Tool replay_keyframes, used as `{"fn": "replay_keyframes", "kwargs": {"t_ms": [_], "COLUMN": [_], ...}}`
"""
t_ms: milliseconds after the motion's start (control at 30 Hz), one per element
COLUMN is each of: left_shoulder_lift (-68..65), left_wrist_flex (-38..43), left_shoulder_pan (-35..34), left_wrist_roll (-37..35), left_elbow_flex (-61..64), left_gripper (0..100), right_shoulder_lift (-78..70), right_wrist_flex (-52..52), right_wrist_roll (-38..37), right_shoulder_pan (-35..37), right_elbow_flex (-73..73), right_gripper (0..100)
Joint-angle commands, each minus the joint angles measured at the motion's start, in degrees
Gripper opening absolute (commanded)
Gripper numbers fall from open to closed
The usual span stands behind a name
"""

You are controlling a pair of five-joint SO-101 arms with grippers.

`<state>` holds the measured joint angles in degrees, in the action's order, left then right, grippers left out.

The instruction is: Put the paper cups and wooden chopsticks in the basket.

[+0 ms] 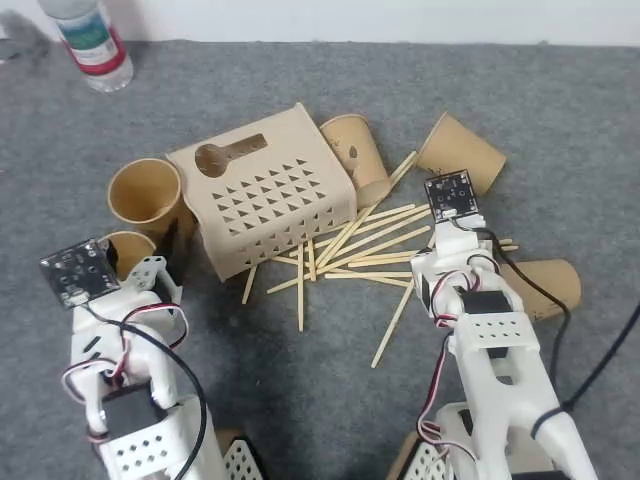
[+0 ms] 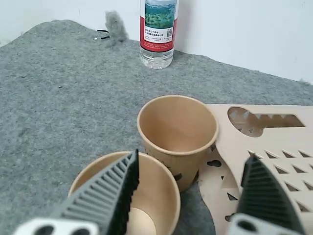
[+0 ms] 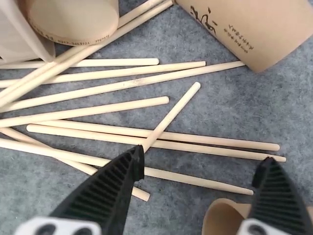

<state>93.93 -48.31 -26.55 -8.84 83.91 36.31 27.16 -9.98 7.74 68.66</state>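
The beige perforated basket [image 1: 265, 190] lies tipped over mid-table with a holed wall facing up. One paper cup [image 1: 145, 195] stands upright to its left, and a second cup [image 1: 122, 248] stands just in front. My left gripper [image 1: 150, 265] is open above that nearer cup [image 2: 132, 205], beside the basket [image 2: 274, 147]. Wooden chopsticks [image 1: 350, 255] lie scattered in front of the basket. Above these chopsticks [image 3: 122, 85] my right gripper [image 3: 200, 191] hangs open and holds nothing. Other cups lie on their sides: one against the basket [image 1: 355, 150], one farther right [image 1: 462, 150], one by the right arm [image 1: 550, 285].
A plastic water bottle [image 1: 90, 35] stands at the far left edge of the grey felt mat [image 1: 560, 90]. A black cable [image 1: 590, 370] trails off the right arm. The white wall [image 2: 244, 29] rises behind the mat.
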Motion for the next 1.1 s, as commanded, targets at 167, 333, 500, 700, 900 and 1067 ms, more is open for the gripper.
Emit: {"fn": "replay_keyframes", "kwargs": {"t_ms": [167,333,500,700,900,1067], "left_shoulder_lift": [0.53,0.53,0.53,0.53,0.53,0.53], "left_wrist_flex": [0.09,0.0,0.26,0.26,0.35,0.09], "left_shoulder_pan": [0.26,0.18,0.44,0.35,0.18,0.09], "left_wrist_roll": [-0.35,0.18,5.27,5.01,5.27,4.84], "left_elbow_flex": [-1.01,-1.19,-1.1,-1.1,-1.54,-1.71], "left_gripper": [33,31,0,1,4,29], "right_shoulder_lift": [1.71,1.71,1.8,1.8,1.8,1.71], "right_wrist_flex": [-1.19,-1.19,-1.19,-1.19,-1.19,-1.19], "right_wrist_roll": [0.09,0.09,0.18,0.18,0.44,0.62], "right_shoulder_pan": [-0.22,-0.22,-0.22,-0.22,-0.22,-0.22], "right_elbow_flex": [-0.62,-0.62,-0.62,-0.62,-0.62,-0.62], "right_gripper": [4.6,3.4,5.3,11.7,19.9,32.9]}}
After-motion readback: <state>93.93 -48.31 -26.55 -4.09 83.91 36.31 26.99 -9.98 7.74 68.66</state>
